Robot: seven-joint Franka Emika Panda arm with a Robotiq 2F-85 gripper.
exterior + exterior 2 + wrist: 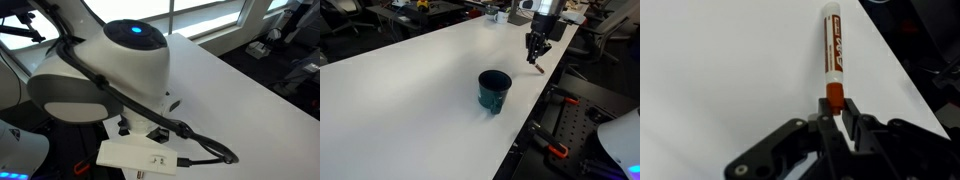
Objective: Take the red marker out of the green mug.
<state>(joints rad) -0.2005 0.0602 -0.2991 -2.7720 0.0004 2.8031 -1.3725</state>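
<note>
The red marker [833, 50] has a white barrel with a red label and a red-orange cap. In the wrist view my gripper [836, 112] is shut on its cap end, and the barrel points away over the white table. In an exterior view the gripper [536, 47] hangs over the far right part of the table, with the marker [534, 66] sticking down from it toward the surface. The green mug [494, 90], dark teal with a dark inside, stands upright nearer the camera. It is well apart from the gripper, and nothing shows in it.
The white table [410, 80] ends close to the right of the gripper, with black frame parts [565, 125] below that edge. Clutter lies at the far end [495, 12]. The robot's own arm [110, 60] fills an exterior view and hides the mug and gripper there.
</note>
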